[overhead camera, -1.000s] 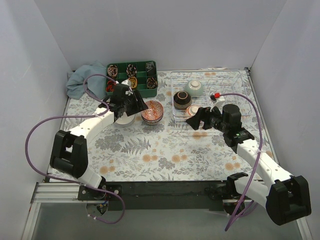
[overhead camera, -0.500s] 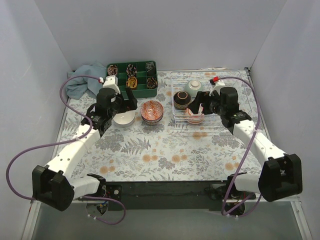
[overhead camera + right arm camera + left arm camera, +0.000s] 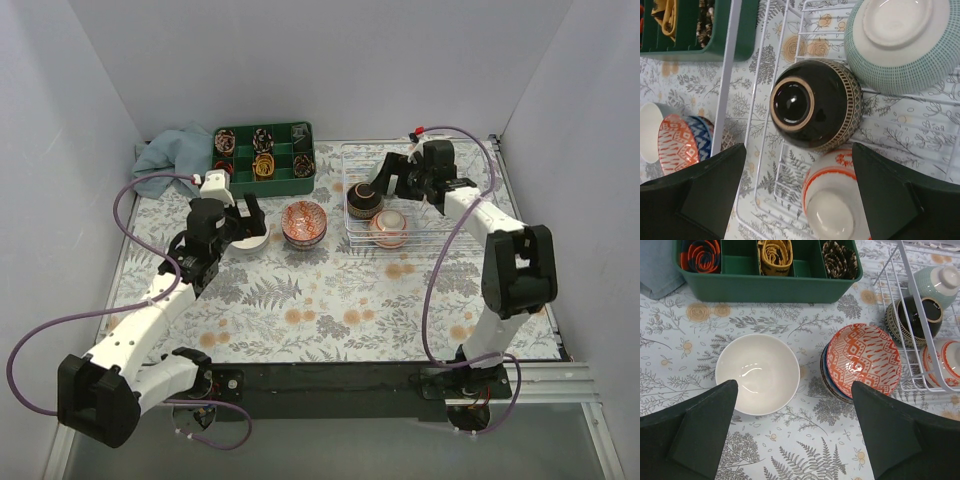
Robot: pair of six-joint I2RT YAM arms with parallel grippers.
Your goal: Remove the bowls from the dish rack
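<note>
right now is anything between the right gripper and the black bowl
Nothing visible. The open right gripper hangs directly over the black bowl in the rack; the teal bowl and red-striped bowl sit beside it, not on it.

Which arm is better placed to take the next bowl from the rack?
Right. The right gripper, open, hangs over the dish rack, directly above the black bowl. The left gripper is over the white bowl on the table.

White arms (image 3: 140,315), black joints (image 3: 520,268), purple cables (image 3: 150,178)
</note>
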